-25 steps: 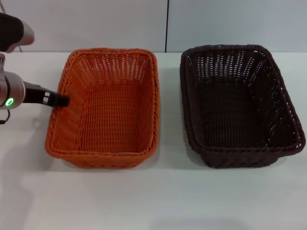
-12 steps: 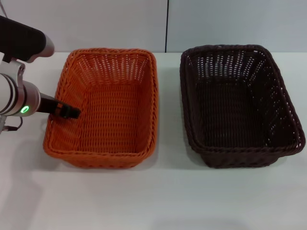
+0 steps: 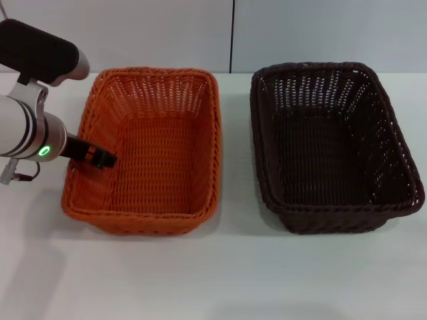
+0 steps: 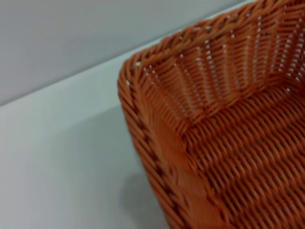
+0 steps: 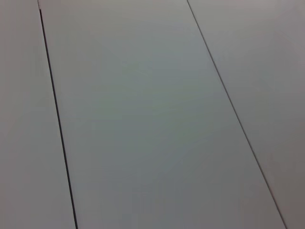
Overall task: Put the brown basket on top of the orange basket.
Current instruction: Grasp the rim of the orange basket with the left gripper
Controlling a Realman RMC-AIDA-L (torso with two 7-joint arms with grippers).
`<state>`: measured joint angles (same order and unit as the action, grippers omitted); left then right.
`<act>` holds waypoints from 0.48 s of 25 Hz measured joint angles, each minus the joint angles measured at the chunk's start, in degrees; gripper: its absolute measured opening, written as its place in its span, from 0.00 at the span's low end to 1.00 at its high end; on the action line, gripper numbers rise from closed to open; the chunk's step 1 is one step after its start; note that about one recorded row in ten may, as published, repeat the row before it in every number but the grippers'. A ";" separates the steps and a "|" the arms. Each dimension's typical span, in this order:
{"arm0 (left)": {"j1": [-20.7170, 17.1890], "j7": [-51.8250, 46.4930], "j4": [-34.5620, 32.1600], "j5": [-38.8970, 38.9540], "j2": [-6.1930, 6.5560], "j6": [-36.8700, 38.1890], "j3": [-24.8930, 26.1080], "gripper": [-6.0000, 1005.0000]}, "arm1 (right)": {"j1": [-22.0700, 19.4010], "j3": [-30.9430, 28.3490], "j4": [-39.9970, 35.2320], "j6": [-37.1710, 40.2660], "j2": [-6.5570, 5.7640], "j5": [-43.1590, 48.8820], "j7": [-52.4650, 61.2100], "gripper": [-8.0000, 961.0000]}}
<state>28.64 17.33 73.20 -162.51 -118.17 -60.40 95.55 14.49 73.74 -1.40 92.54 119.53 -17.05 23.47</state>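
The orange basket (image 3: 147,150) stands on the white table at the left, empty. The brown basket (image 3: 331,143) stands beside it on the right, apart from it, also empty. My left gripper (image 3: 103,160) reaches from the left over the orange basket's left rim, its black tip just inside the basket. The left wrist view shows a corner of the orange basket (image 4: 224,138) close up, without the fingers. My right gripper is out of view; its wrist view shows only grey wall panels.
The white table (image 3: 213,273) extends in front of both baskets. A grey wall with a dark vertical seam (image 3: 232,37) stands behind them.
My left arm has moved rightward and forward, bringing the gripper tip from the orange basket's left rim to just inside it. The baskets have not moved.
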 joint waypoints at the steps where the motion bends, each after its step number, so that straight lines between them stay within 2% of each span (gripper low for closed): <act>1: -0.19 0.00 0.58 -0.03 -0.03 -0.04 -0.02 0.61 | -0.02 0.00 0.00 0.02 0.00 0.00 0.00 0.86; 5: -0.41 0.00 1.58 -0.13 0.00 -0.43 -0.35 0.60 | -0.10 0.00 0.00 0.08 0.00 0.00 0.00 0.86; 11: -0.23 0.00 1.79 -0.18 0.10 -0.90 -0.60 0.38 | -0.08 0.00 0.01 0.08 0.00 0.00 0.00 0.86; 12: -0.19 0.01 1.90 -0.20 0.15 -1.14 -0.62 0.37 | -0.08 0.00 0.05 0.10 0.00 0.00 0.00 0.86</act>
<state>28.46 17.34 75.10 -162.71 -118.02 -61.54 94.93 14.41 73.74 -1.36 92.64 119.53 -17.05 23.47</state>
